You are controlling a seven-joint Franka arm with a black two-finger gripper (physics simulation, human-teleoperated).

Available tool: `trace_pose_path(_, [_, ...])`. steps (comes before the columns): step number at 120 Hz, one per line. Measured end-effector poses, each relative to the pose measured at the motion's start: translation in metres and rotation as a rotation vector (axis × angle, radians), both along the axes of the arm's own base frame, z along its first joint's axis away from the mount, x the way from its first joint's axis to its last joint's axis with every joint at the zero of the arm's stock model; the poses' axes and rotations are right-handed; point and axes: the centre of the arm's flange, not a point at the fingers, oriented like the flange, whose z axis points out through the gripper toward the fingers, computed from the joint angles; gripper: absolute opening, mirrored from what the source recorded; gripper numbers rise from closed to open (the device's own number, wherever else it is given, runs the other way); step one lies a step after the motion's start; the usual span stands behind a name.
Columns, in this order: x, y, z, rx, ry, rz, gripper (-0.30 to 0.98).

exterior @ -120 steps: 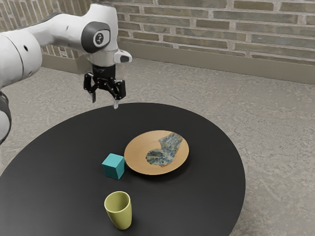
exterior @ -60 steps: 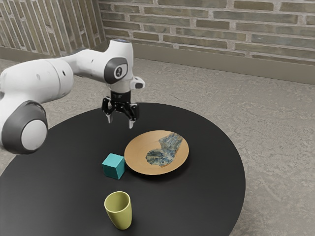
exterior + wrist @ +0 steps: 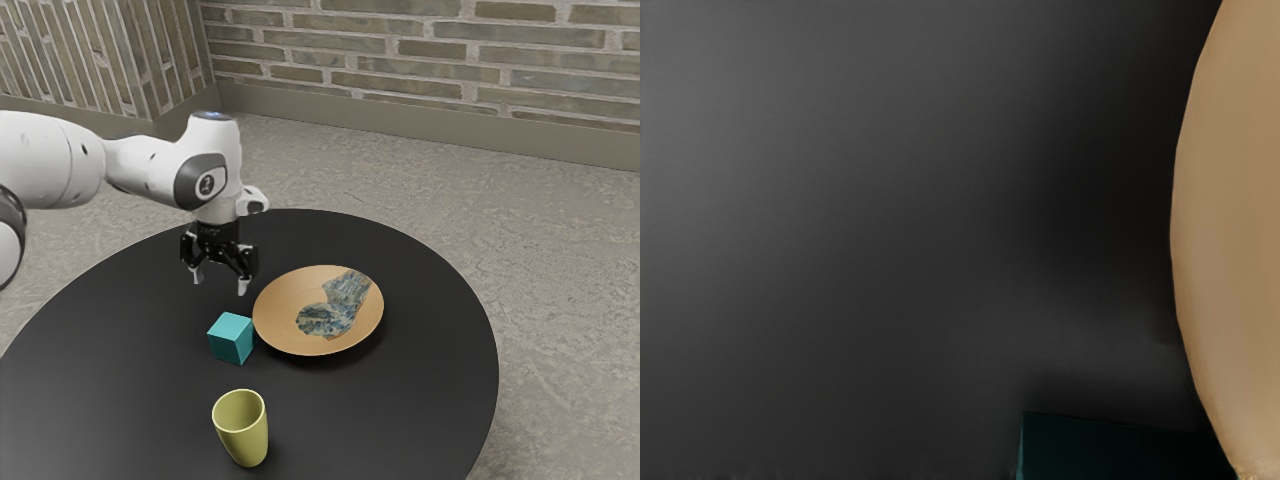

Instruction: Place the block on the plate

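Exterior view: set back beside the arm (image 3: 145, 165), looks obliquely down across round black table (image 3: 120, 370) toward brick wall (image 3: 430, 50). Wrist view: close above table, facing down. Shared: some tabletop, part of tan plate (image 3: 280, 305), part of teal block (image 3: 231, 340).

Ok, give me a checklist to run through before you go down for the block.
1. Gripper open: ok, fingertips apart.
2. Block on the table, flat: ok.
3. Gripper lined up over block: not ok, my hand looks offset from it.
4. Finger room between block and plate: cannot tell, they sit very close.
5. Plate free to receive block: ok, only its pattern shows.
6. Cup out of the block-to-plate path: ok.
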Motion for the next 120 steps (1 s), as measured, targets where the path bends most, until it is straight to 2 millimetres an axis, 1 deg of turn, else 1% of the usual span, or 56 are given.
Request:
trace_pose_path(8, [0.0, -0.001, -0.006, -0.001, -0.02, 0.005, 0.69])
trace_pose_path(16, [0.005, -0.01, -0.007, -0.007, -0.044, -0.003, 0.69])
trace_pose_path(20, [0.006, -0.013, -0.003, -0.009, -0.059, -0.006, 0.69])
trace_pose_path(28, [0.006, -0.017, 0.015, -0.009, -0.093, -0.007, 0.69])
trace_pose_path(34, [-0.002, -0.019, 0.027, -0.009, -0.106, -0.006, 0.69])
trace_pose_path(39, [-0.012, -0.019, 0.034, -0.009, -0.108, -0.004, 0.69])
trace_pose_path(45, [-0.025, -0.019, 0.038, -0.008, -0.104, 0.0, 0.69])
trace_pose_path(50, [-0.036, -0.019, 0.038, -0.007, -0.095, 0.002, 0.69])
trace_pose_path(58, [-0.051, -0.019, 0.033, -0.006, -0.078, 0.006, 0.69])
trace_pose_path(67, [-0.056, -0.019, 0.022, -0.005, -0.061, 0.009, 0.69])
trace_pose_path(77, [-0.056, -0.02, 0.005, -0.006, -0.042, 0.011, 0.69])
trace_pose_path(90, [-0.055, -0.02, -0.011, -0.006, -0.026, 0.015, 0.69])
trace_pose_path(95, [-0.053, -0.023, -0.018, -0.009, -0.023, 0.011, 0.69])
trace_pose_path(110, [-0.049, -0.04, -0.023, -0.017, -0.033, -0.012, 0.69])
trace_pose_path(120, [-0.048, -0.044, -0.026, -0.02, -0.034, -0.015, 0.69])
